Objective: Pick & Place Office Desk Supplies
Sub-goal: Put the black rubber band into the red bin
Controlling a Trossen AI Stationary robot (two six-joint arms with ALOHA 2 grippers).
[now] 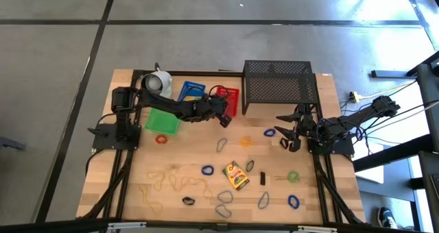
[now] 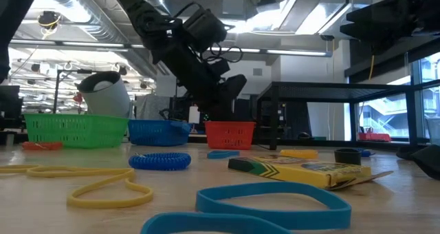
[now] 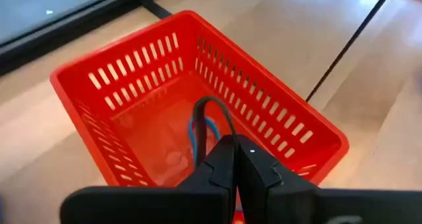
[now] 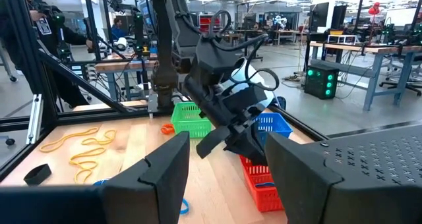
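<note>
The high view looks straight down on the whole desk (image 1: 137,175), the low view skims level across it, and both wrist views closely share the red basket (image 3: 198,105).

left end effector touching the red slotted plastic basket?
Apart. The left wrist view shows the shut left end effector above the red slotted plastic basket, pinching a black rubber band over its open inside.

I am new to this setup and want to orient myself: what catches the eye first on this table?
The left tool, shut on a dark band, hangs over the red basket at the table's far edge. Coloured rubber bands and a crayon box lie scattered on the near half. The right tool waits open beside the black mesh rack.
</note>
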